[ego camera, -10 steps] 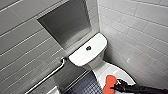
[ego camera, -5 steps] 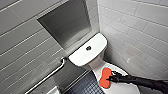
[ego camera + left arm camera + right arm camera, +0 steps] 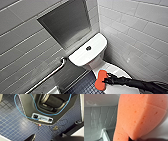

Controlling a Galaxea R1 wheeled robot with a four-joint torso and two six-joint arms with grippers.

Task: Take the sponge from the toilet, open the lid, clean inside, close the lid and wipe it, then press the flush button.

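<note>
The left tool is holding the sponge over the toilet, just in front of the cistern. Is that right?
Not quite: it is the right tool that holds the sponge over the toilet, just in front of the cistern. The head view shows that arm coming in from the picture's right, and the sponge looms close in the right wrist view.

The head camera looks down from high up, well above the right gripper, onto the toilet and tiled corner. The right wrist camera sits just behind that gripper, very close on the sponge, which both views share. The left wrist camera faces the blue tiled floor below its hand.
</note>
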